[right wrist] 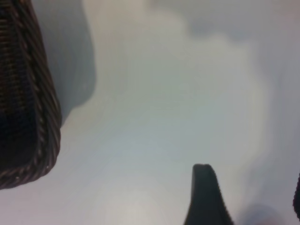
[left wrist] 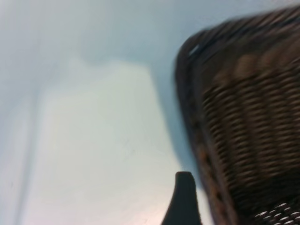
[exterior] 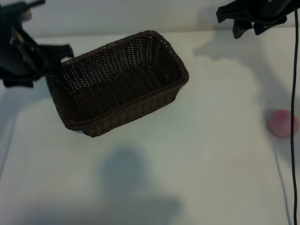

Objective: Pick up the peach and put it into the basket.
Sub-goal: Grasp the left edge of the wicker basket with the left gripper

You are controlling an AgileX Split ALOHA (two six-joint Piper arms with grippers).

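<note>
One peach (exterior: 282, 123) lies on the white surface (exterior: 197, 154), near its right edge. One basket (exterior: 117, 82), dark-brown wicker, stands on the left half of that surface; no contents can be made out in it. Two robot arms are in view, one at the far left and one at the far right, each ending in one claw: the left claw (exterior: 65, 50) just beside the basket's left end, the right claw (exterior: 248, 29) well apart from the peach. One black cable (exterior: 295, 117) runs down the right edge.

Dark-brown woven basket (exterior: 117, 84); pink peach (exterior: 282, 123) (redder blotches); white table (exterior: 201, 164).
</note>
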